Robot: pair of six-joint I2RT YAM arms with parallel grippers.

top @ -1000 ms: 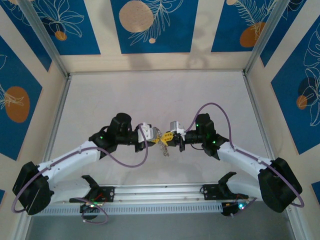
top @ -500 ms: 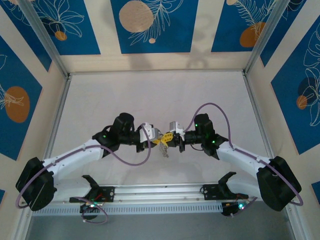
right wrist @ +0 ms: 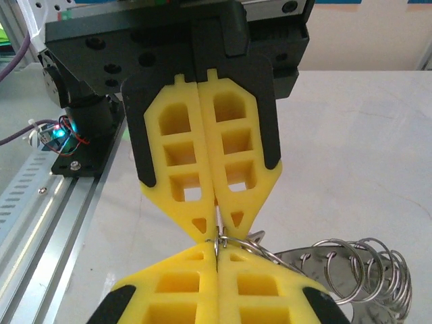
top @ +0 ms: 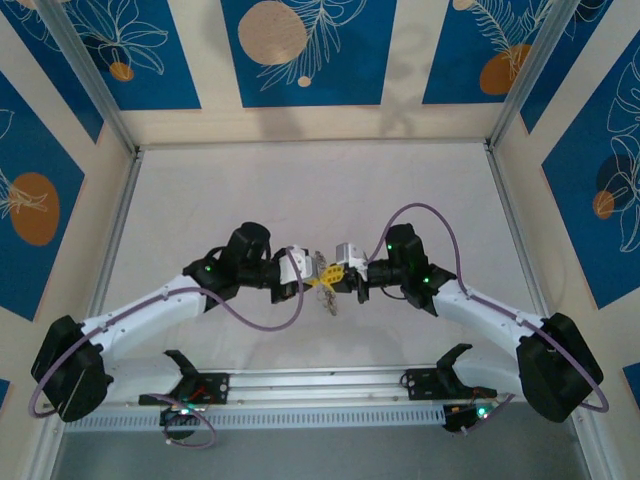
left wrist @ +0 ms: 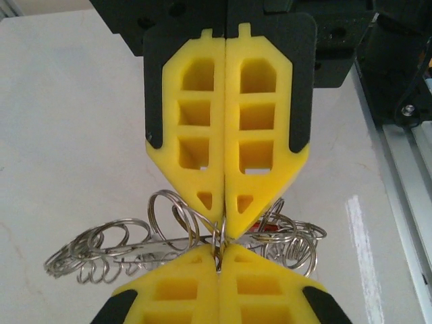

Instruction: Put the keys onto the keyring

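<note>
Left wrist: you see left end effector [left wrist: 217, 255] at 6 o'clock, right end effector [left wrist: 223, 228] at 12 o'clock, both clenched on the keyring [left wrist: 145, 246].

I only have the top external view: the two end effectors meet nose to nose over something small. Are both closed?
Observer: Yes. From the left wrist, the left end effector and the right end effector each have fingers pressed together, tip facing tip.
Operator: What's between them?
Observer: A thin wire loop of the keyring runs into the seam of both fingertip pairs.
Operator: Any red tag?
Observer: Yes, a red tag peeks out beside the right end effector's tip, among small silvery rings.
</note>
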